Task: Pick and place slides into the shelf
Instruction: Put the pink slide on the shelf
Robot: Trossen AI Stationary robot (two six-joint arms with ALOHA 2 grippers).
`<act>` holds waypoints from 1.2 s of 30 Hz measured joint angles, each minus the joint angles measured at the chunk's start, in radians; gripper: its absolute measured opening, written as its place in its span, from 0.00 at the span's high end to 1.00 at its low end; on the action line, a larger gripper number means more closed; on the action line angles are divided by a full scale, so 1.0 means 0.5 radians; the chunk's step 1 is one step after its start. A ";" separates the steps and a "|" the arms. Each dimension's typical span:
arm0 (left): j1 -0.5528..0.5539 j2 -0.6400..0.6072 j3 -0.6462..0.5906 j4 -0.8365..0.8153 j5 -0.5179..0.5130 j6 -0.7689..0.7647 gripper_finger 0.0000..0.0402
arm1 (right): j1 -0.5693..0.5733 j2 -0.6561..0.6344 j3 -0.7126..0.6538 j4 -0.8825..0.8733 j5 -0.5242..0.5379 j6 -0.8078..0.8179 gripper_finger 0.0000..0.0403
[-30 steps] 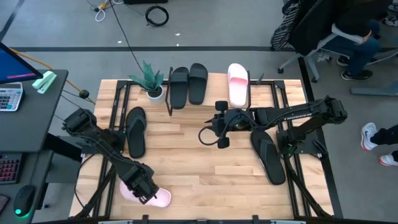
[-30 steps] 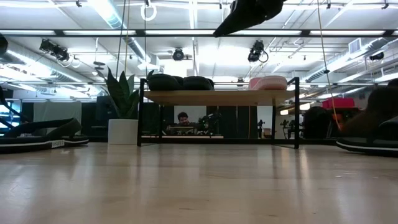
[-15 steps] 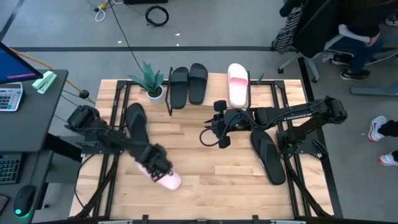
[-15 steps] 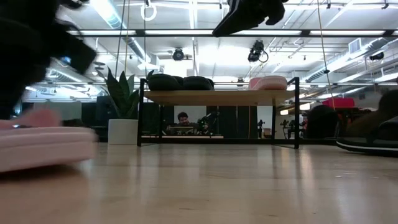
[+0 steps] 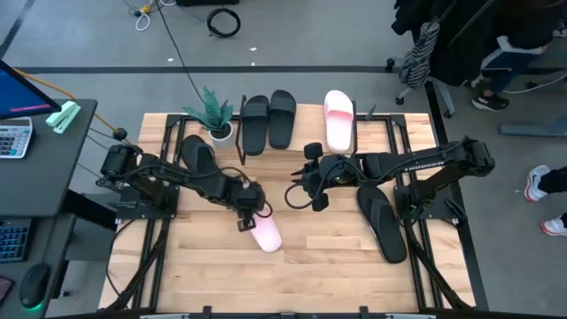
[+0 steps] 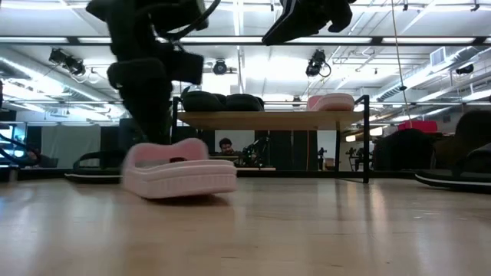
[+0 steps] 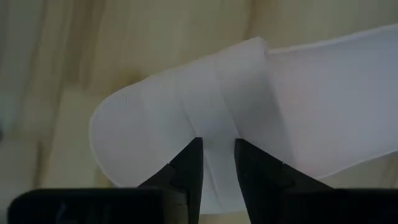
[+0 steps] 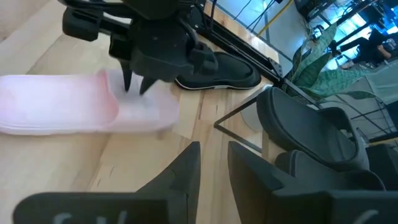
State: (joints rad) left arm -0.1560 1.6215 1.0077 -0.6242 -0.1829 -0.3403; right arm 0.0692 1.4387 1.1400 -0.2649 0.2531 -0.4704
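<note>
My left gripper (image 5: 247, 215) stands over the middle of the table, shut on a pale pink slide (image 5: 266, 236). The low view shows that slide (image 6: 180, 170) level, down at the table top. My right gripper (image 5: 299, 186) hangs in the air just right of it, holding nothing, with a narrow gap between its fingers (image 8: 213, 152). The shelf (image 6: 268, 119) stands at the table's far side. On its top board lie two black slides (image 5: 268, 120) and a pink slide (image 5: 339, 120). One more black slide (image 5: 197, 158) lies on the table to the left and another (image 5: 383, 221) to the right. My left gripper pinches the pink slide's strap (image 7: 217, 124) between its two fingers (image 7: 189, 168), at the slide's end toward the table's far left. The fingers come from above, pointing down (image 8: 134, 81). The slide is level with its sole at the table; whether it rests there I cannot tell.
A potted plant (image 5: 215, 115) stands left of the shelf at the far edge. Bare wood lies in front of the shelf and along the table's near side. A desk with a calculator (image 5: 13, 137) stands off the table's left. A person sits by a chair beyond the far right corner (image 5: 514, 35).
My left gripper has carried the pink slide from the table's near left corner toward the middle and the far side, moving fast. The slide has turned about from lying crosswise to slanting lengthwise. My right arm has kept still.
</note>
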 joint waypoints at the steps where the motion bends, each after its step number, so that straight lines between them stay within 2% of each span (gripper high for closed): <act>1: 0.007 0.000 0.000 0.038 0.001 0.073 0.76 | 0.000 0.000 0.000 0.000 -0.001 0.015 0.78; 10: -0.061 0.001 0.024 0.026 -0.103 0.127 0.80 | 0.000 0.000 0.001 -0.078 -0.002 0.298 0.78; 16: -0.216 0.002 0.278 -0.146 -0.318 0.124 0.82 | 0.001 0.000 0.001 -0.156 -0.002 0.524 0.78; 22: -0.353 0.002 0.439 -0.143 -0.375 -0.041 0.81 | 0.011 0.000 0.001 -0.278 -0.001 0.721 0.78; 27: -0.417 0.051 0.365 -0.124 -0.375 -0.030 0.75 | 0.043 0.000 0.001 -0.377 -0.001 0.821 0.78; 33: -0.415 0.216 0.356 -0.114 -0.382 -0.030 0.61 | 0.117 0.000 0.000 -0.405 -0.001 0.836 0.78; 36: -0.397 0.285 0.356 -0.121 -0.501 -0.088 0.55 | 0.155 0.000 0.000 -0.405 -0.001 0.836 0.78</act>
State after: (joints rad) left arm -0.3545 1.7639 1.1858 -0.6846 -0.4332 -0.3844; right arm 0.1468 1.4387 1.1400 -0.4675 0.2527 -0.0525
